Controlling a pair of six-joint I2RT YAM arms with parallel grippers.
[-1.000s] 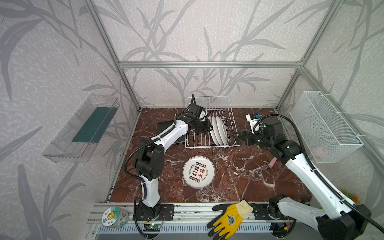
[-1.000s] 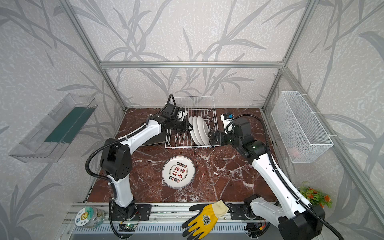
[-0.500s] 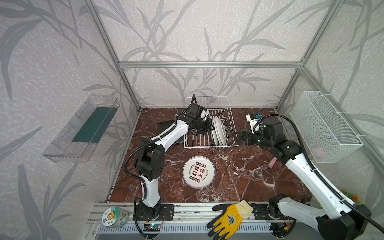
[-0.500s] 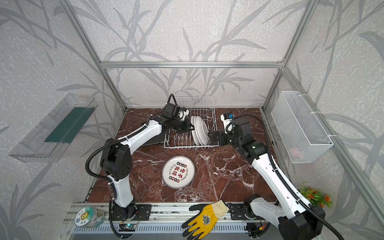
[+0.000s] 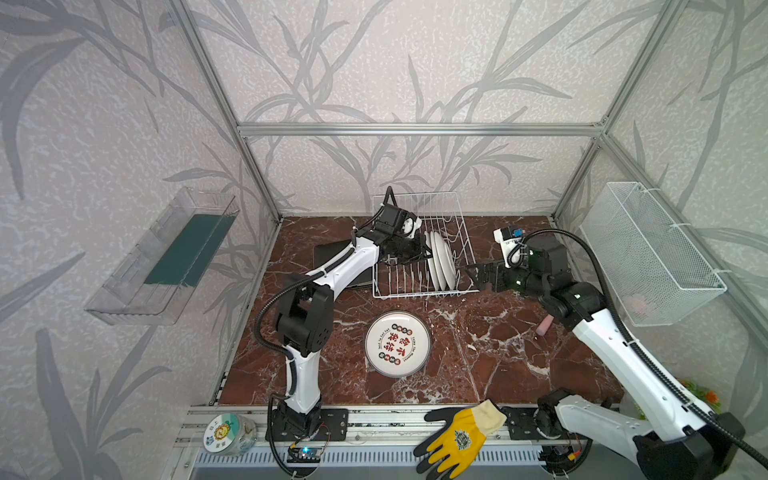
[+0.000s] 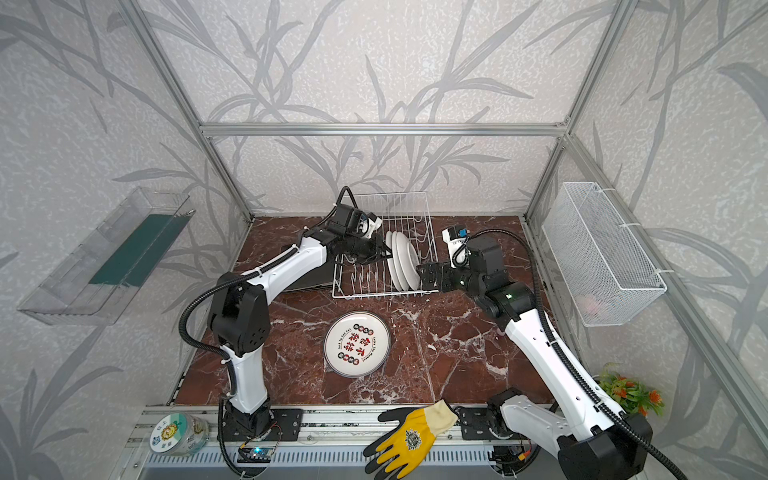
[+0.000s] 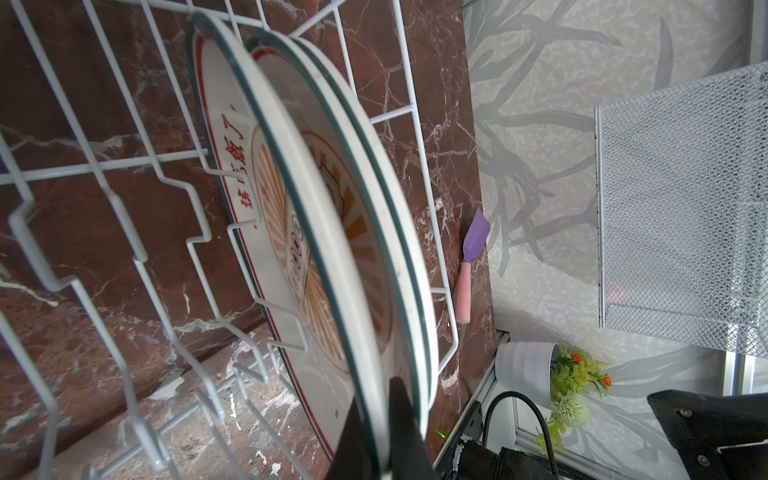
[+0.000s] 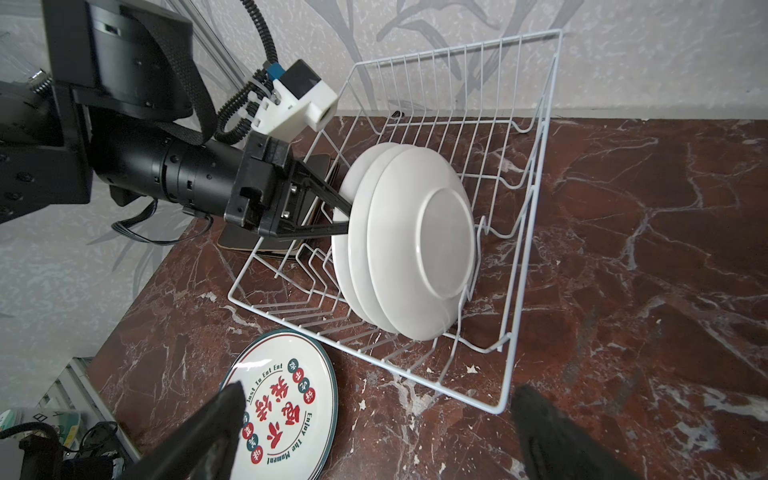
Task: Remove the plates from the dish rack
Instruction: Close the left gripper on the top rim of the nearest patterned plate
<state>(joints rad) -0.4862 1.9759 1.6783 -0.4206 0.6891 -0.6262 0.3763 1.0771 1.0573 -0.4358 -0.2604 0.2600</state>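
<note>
While the dish rack (image 5: 409, 278) holds three plates (image 8: 415, 237), left end effector (image 7: 376, 432) pinches one.

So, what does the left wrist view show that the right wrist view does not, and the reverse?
Only the left wrist: sunburst faces of the plates, a purple spatula, a potted plant. Only the right wrist: their white backs, a printed plate lying flat. Both: three plates standing in the dish rack, the left gripper shut on one rim.
</note>
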